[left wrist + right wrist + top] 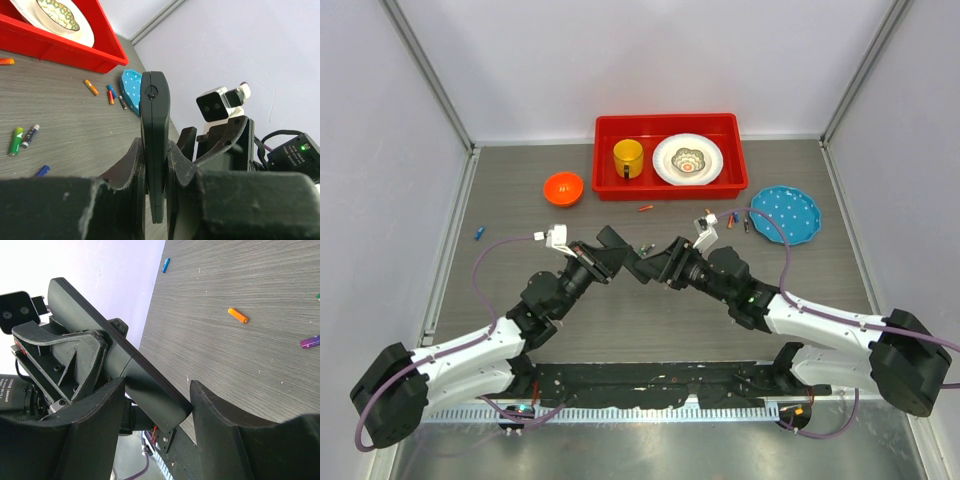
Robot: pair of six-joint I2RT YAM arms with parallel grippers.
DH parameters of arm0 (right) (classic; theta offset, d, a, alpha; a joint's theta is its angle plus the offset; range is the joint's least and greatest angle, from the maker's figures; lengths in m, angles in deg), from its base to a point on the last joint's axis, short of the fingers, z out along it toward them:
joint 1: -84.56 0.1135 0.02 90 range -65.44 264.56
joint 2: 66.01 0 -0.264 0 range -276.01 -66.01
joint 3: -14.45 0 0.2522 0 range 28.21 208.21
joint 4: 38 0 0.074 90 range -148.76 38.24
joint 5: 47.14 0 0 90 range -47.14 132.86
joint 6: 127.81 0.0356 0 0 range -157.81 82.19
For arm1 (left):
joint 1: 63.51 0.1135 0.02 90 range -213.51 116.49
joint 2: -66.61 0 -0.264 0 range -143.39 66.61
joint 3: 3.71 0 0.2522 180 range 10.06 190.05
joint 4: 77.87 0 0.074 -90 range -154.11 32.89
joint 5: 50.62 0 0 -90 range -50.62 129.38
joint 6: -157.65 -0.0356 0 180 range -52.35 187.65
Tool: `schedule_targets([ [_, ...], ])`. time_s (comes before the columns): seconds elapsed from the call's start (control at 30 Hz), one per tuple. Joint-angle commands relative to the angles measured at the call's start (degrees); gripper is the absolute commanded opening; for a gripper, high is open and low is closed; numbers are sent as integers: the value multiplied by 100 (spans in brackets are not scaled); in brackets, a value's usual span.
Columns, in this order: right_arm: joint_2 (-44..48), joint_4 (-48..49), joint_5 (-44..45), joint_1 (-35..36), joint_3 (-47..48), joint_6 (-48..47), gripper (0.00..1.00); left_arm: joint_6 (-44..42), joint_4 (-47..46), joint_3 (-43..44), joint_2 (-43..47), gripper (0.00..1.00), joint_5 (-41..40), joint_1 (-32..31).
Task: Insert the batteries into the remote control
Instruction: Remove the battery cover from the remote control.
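Top view: left pincer (626, 262) and right pincer (656, 266) meet nose to nose, with the remote control (639, 268) between them.
Left wrist: left pincer clenched on the remote control, which stands edge-on; batteries (16, 141) lie on the table (65, 120) beyond.
Right wrist: right pincer's jaws straddle the remote control's end; I cannot tell whether they grip it.

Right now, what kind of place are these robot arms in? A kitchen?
Probably a robot testing booth, not a kitchen. Plain white walls box in a grey table, the left arm and right arm are bolted at its near edge, and loose batteries lie scattered.
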Motion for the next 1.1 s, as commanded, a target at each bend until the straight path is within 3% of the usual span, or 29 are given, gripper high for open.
schedule_targets([
  [0.0, -4, 197, 15, -21, 186, 16, 58, -9, -444, 14, 11, 0, 18, 20],
  [0.6, 154, 206, 42, -29, 1, -11, 51, -26, -470, 23, 11, 0, -18, 20],
  [0.7, 198, 136, 42, -38, 27, -20, 60, -9, -462, 14, 20, 0, -18, 29],
  [0.73, 215, 109, 42, -38, 45, -28, 69, 9, -453, 6, 2, 0, -18, 29],
  [0.83, 286, -31, 86, -56, 133, -46, 79, 70, -453, -21, -16, 0, 0, 20],
  [1.07, 602, -777, 339, -135, 492, -405, 92, 245, -365, -56, -95, 0, -114, 20],
])
